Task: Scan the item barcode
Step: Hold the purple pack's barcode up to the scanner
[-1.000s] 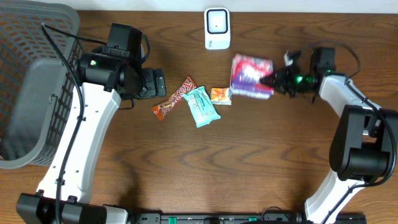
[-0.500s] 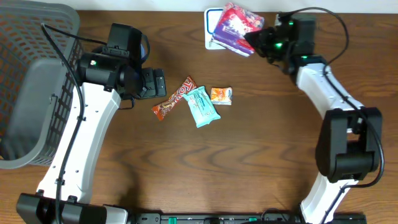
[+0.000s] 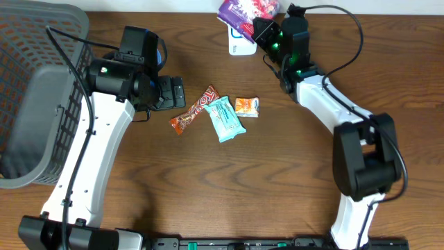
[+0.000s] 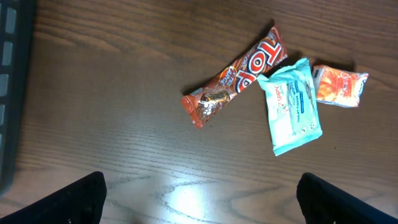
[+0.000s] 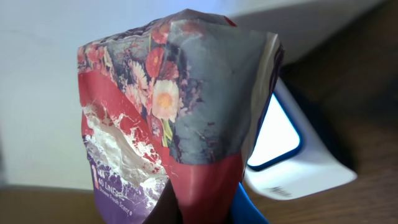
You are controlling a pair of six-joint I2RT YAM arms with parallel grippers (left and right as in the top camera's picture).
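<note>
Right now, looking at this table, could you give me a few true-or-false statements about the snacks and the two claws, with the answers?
1. The right claw holds the flowery packet up above the white scanner. True.
2. The left claw is clamped on the candy bar. False: it is open above the table, holding nothing.
3. The teal packet lies between the candy bar and the small orange packet. True.
4. The orange packet sits inside the basket. False: it lies on the table, far from the basket.
</note>
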